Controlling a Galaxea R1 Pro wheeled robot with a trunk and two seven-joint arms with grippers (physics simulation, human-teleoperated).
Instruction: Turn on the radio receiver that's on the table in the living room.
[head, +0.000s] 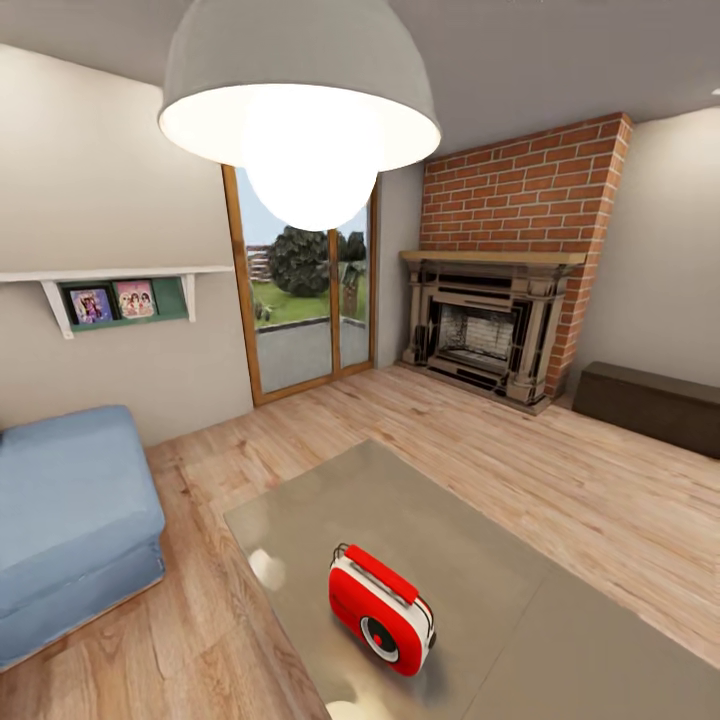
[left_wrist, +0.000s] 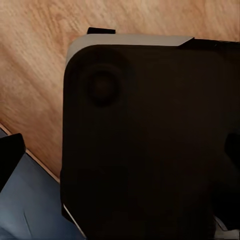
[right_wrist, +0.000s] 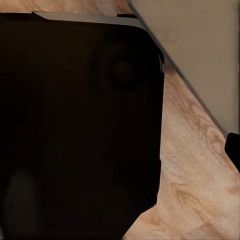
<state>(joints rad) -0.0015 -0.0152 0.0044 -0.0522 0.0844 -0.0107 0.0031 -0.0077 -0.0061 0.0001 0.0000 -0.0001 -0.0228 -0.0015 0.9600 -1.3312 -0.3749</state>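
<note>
The radio receiver (head: 381, 609), a small red box with white trim, a round dial and a thin top handle, stands upright on the table (head: 470, 560), near its front left part. The table's glossy grey-beige top reflects the lamp. In the left wrist view, my left gripper (left_wrist: 120, 155) hangs over a dark rounded panel of my own base and the wood floor, its dark fingertips (left_wrist: 10, 157) far apart at the picture's edges. The right gripper (right_wrist: 127, 175) hangs the same way, with one fingertip (right_wrist: 233, 150) at the edge. Both hold nothing and are far from the radio.
A blue sofa (head: 70, 510) stands left of the table. A grey dome lamp (head: 300, 100) hangs close overhead. Behind are a glass door (head: 300, 300), a red brick fireplace (head: 500, 300) and a long dark low cabinet (head: 650, 405) at the right wall. Wood floor (head: 520, 440) runs around the table.
</note>
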